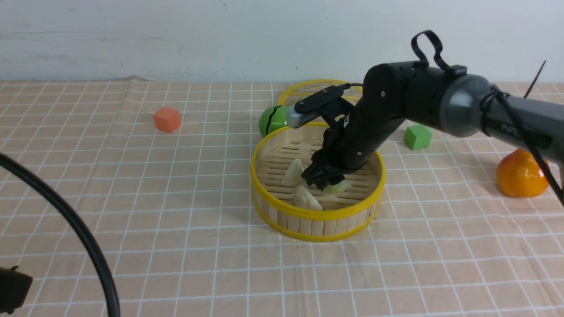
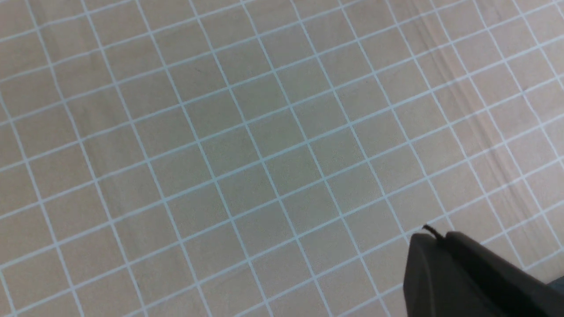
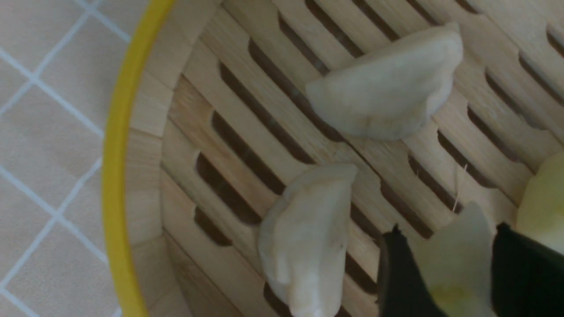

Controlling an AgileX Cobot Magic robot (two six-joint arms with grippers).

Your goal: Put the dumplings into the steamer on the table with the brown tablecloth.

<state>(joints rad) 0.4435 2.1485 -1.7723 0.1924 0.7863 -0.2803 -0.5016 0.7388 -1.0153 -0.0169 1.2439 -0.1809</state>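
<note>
right gripper (image 1: 324, 178) reaching into the steamer (image 1: 317, 215)
it is letting go of a pale green dumpling (image 3: 458, 259) near the steamer's middle; two cream dumplings (image 3: 383, 88) are lying beside; left gripper (image 2: 434, 240) is hanging pressed together.

Looks down into steamer (image 3: 115, 176), yellow rim curving beside gridded cloth (image 3: 44, 132). Shows cream dumpling (image 3: 387, 88) lying on the slats, second cream dumpling (image 3: 304, 237) near it, not touching. Frames green dumpling (image 3: 458, 264) between black fingers (image 3: 401, 281) of gripper (image 3: 448, 233), touching both; gripped or loose, cannot tell. Catches another green dumpling (image 3: 544, 202) at view's edge, just beyond one finger.
</note>
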